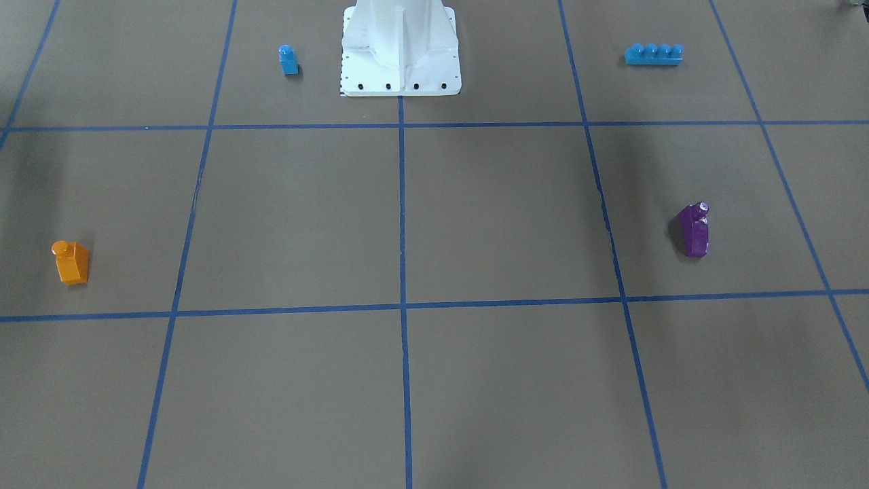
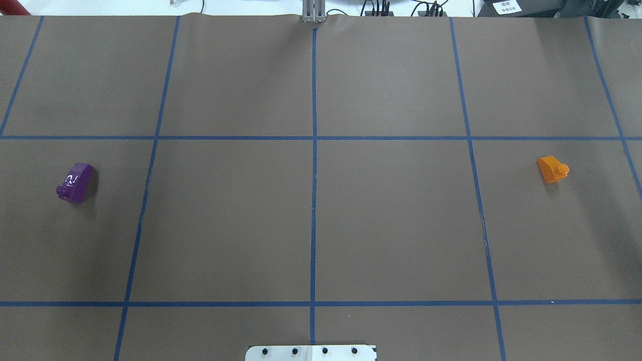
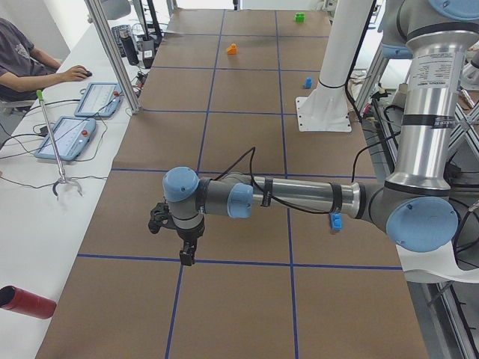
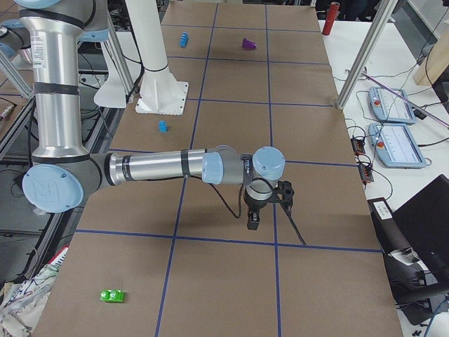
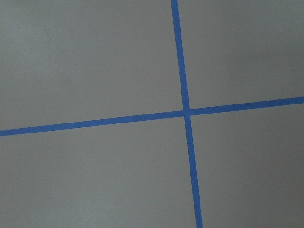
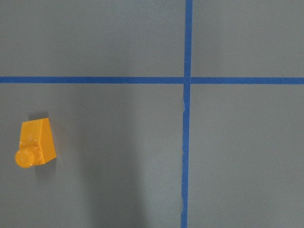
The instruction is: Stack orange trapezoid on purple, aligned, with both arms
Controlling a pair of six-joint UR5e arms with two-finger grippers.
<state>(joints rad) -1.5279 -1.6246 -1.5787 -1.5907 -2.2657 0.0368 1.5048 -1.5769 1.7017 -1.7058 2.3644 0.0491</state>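
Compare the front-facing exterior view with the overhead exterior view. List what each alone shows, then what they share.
Only the front-facing view: a small blue single-stud brick and a long blue four-stud brick, either side of the white pedestal base. Only the overhead view: black cables and a red object beyond the table's far edge. Both: the orange trapezoid and the purple brick, far apart, the pedestal base's bolted plate, and the blue tape grid.

Left pincer (image 3: 185,253) and right pincer (image 4: 253,220), both fully open
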